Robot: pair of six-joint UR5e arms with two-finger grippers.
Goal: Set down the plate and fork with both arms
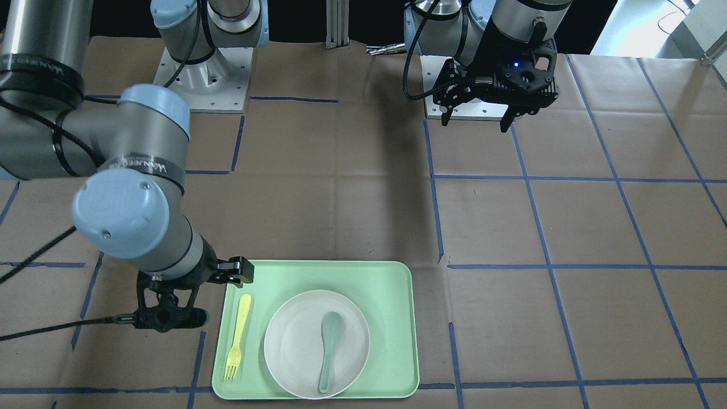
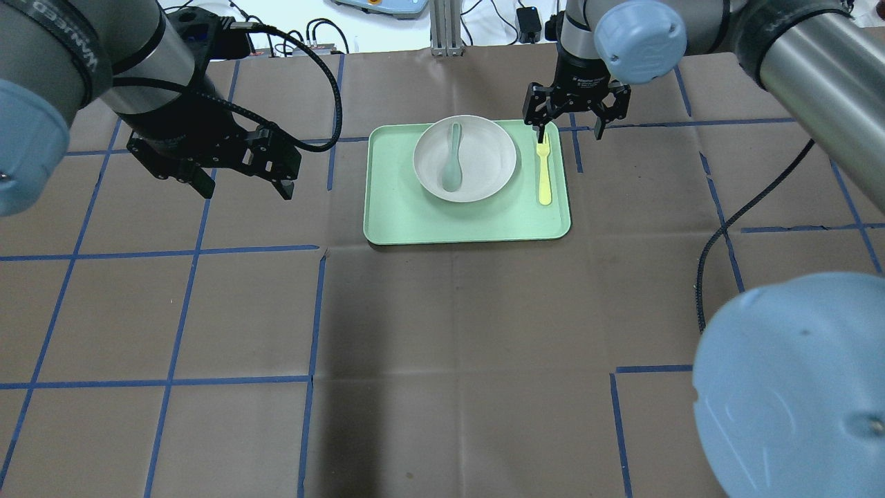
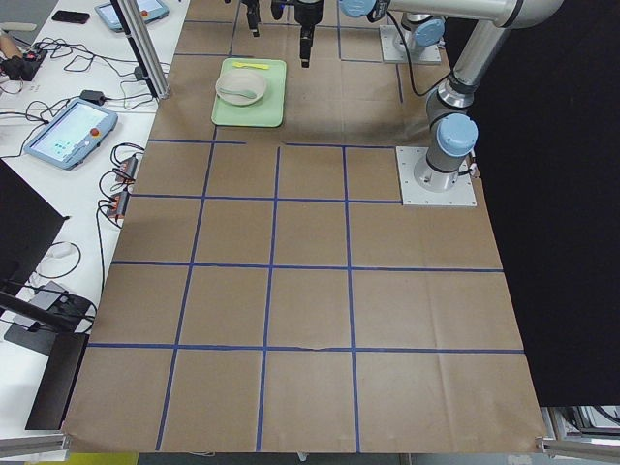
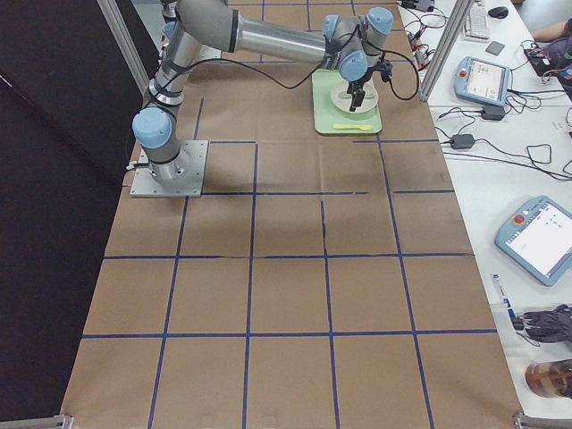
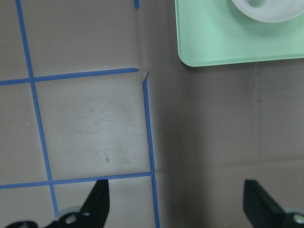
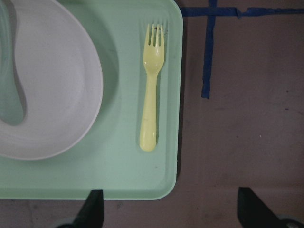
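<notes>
The off-white plate (image 2: 487,162) sits on the mint-green tray (image 2: 415,221) with a grey-green spoon (image 2: 453,155) lying in it. The pale-yellow fork (image 2: 545,173) lies flat on the tray beside the plate, along the tray's right edge. My right gripper (image 2: 567,130) is open and empty, hovering over the fork's handle end and the tray's near right corner. In the right wrist view the fork (image 6: 151,95) and plate (image 6: 57,95) lie below the open fingers (image 6: 92,211). My left gripper (image 2: 246,191) is open and empty, above the table left of the tray.
The table is covered in brown paper with blue tape lines (image 2: 173,252). The tray's near corner (image 5: 213,42) shows in the left wrist view. The arm bases (image 1: 207,79) stand at the table's robot side. Cables and teach pendants (image 3: 68,136) lie beyond the far edge.
</notes>
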